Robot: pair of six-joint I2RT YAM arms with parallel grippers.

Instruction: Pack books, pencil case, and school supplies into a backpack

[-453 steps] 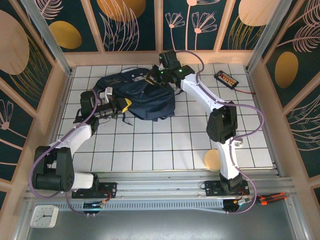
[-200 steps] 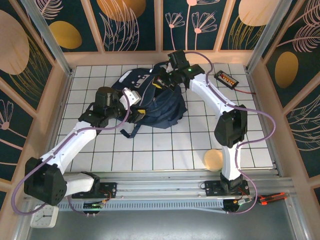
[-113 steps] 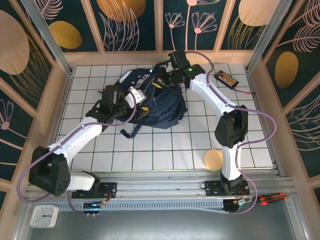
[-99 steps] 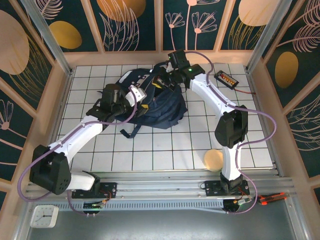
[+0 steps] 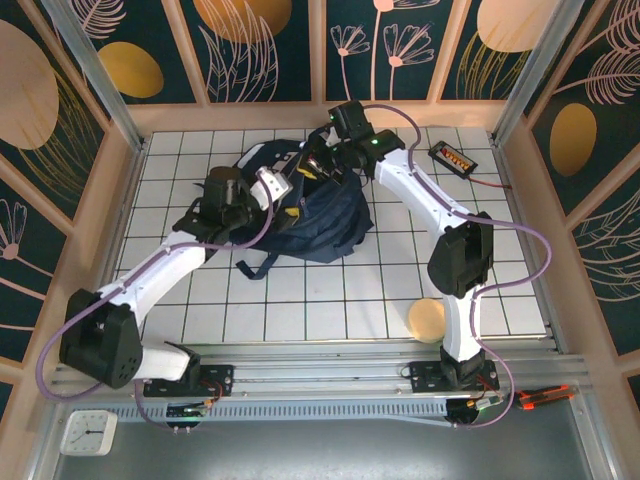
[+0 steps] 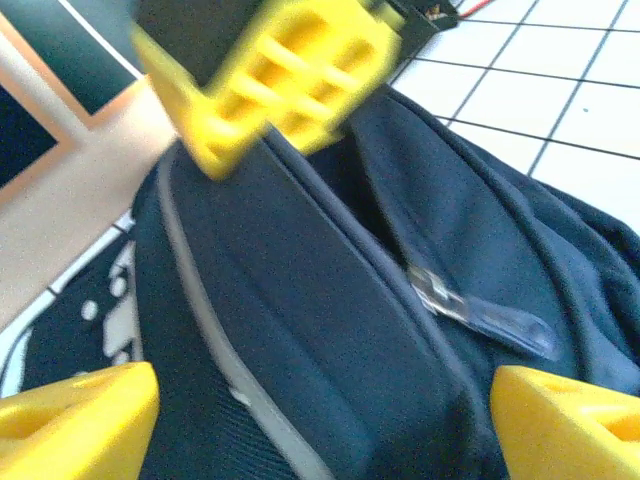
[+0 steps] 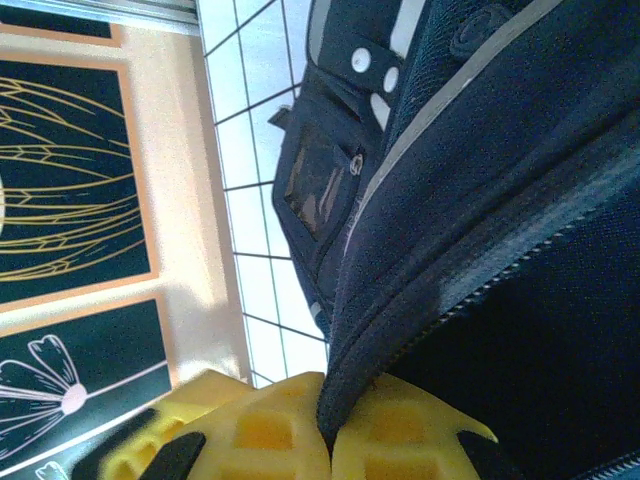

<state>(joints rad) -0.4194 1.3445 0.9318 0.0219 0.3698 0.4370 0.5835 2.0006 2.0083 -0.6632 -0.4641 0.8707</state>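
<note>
The navy backpack (image 5: 318, 212) lies at the back middle of the table, its rim pulled up. My right gripper (image 5: 312, 166) is shut on a fold of the backpack's edge (image 7: 345, 390), with the yellow fingers (image 7: 270, 435) pinching the fabric. My left gripper (image 5: 277, 192) hovers over the backpack's left side. It is open wide (image 6: 320, 425), with navy fabric (image 6: 330, 330) and a grey trim line between its yellow fingertips (image 6: 75, 418). A zip pull (image 6: 480, 312) lies ahead of it. The books, pencil case and school supplies are hidden.
A round tan disc (image 5: 427, 320) lies at the near right by the right arm's base. A black device with orange buttons (image 5: 450, 156) sits at the back right. Wooden walls (image 5: 90, 215) close in the tiled table on three sides.
The left gripper has moved in over the backpack's left side and opened wide. The right gripper, still gripping the backpack's edge, has risen slightly.
</note>
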